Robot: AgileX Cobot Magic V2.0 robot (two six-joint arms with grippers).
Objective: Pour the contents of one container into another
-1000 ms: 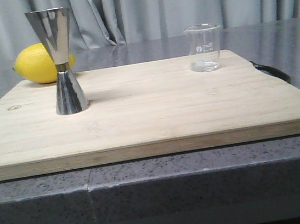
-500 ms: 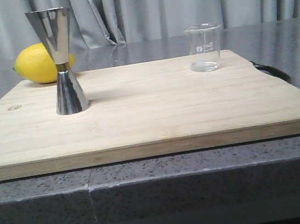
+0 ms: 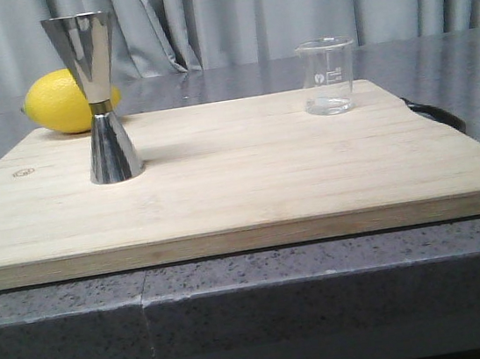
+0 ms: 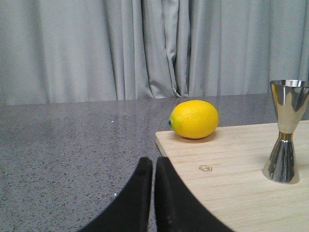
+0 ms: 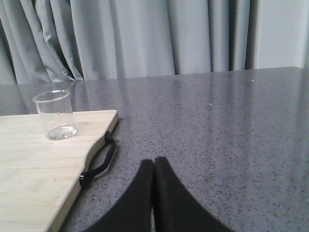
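The clear glass beaker stands upright at the back right of the wooden cutting board; it also shows in the right wrist view. The shiny steel jigger stands upright on the board's left side, and the left wrist view catches it too. My left gripper is shut and empty, low over the counter beside the board's left edge. My right gripper is shut and empty over the grey counter, to the right of the board. Neither gripper appears in the front view.
A yellow lemon lies at the board's back left corner, just behind the jigger. A black strap loop hangs off the board's right edge. The board rests on a speckled grey counter, with grey curtains behind.
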